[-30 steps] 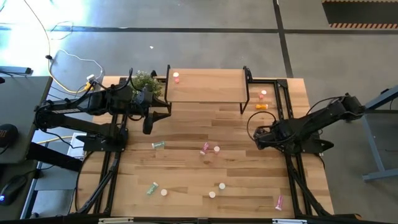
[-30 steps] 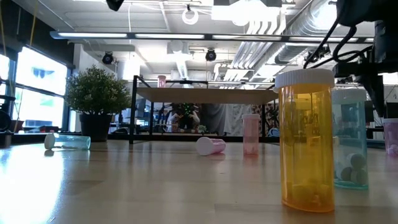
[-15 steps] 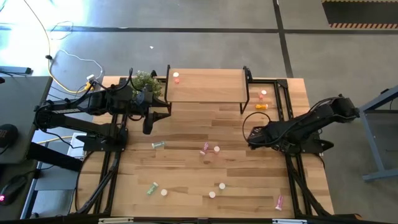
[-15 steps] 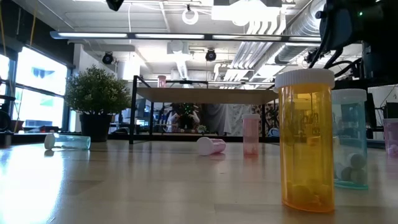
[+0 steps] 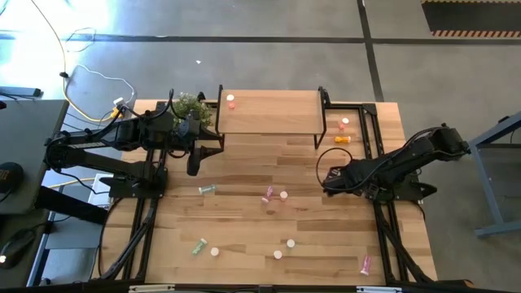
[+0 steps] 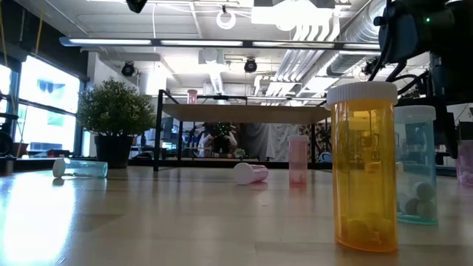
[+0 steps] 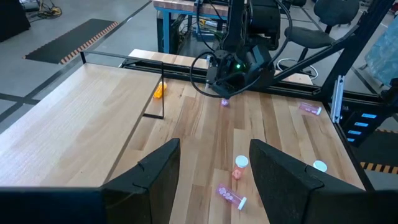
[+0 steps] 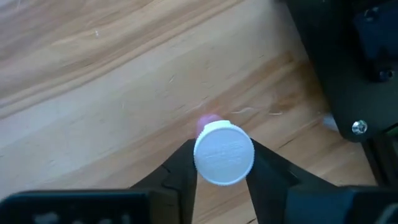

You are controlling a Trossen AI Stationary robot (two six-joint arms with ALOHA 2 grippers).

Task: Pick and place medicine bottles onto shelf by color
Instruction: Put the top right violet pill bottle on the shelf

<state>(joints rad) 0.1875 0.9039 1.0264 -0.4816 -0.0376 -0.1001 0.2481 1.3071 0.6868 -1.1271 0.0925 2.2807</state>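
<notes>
Right claw (image 8: 224,171) pinches a pink bottle's (image 8: 208,122) white cap (lettering unreadable).

Medicine bottles scattered over the table; one on the shelf.

Shelf (image 5: 269,114): light-wood top on black legs, at the table's far edge; one pink bottle (image 5: 231,100) stands near its far left corner. Beside the shelf's right end, a white-capped pink bottle (image 5: 345,124) stands upright and an orange bottle (image 5: 343,139) lies on its side. Mid-table: green bottle (image 5: 207,190) lying, a pink pair (image 5: 269,195) close together. Near edge: green one (image 5: 199,245) lying, three white caps (image 5: 278,254) facing up, pink one (image 5: 365,264) lying at right. One pink white-capped bottle (image 8: 224,152) stands upright between the right gripper's fingers (image 8: 180,171).
</notes>
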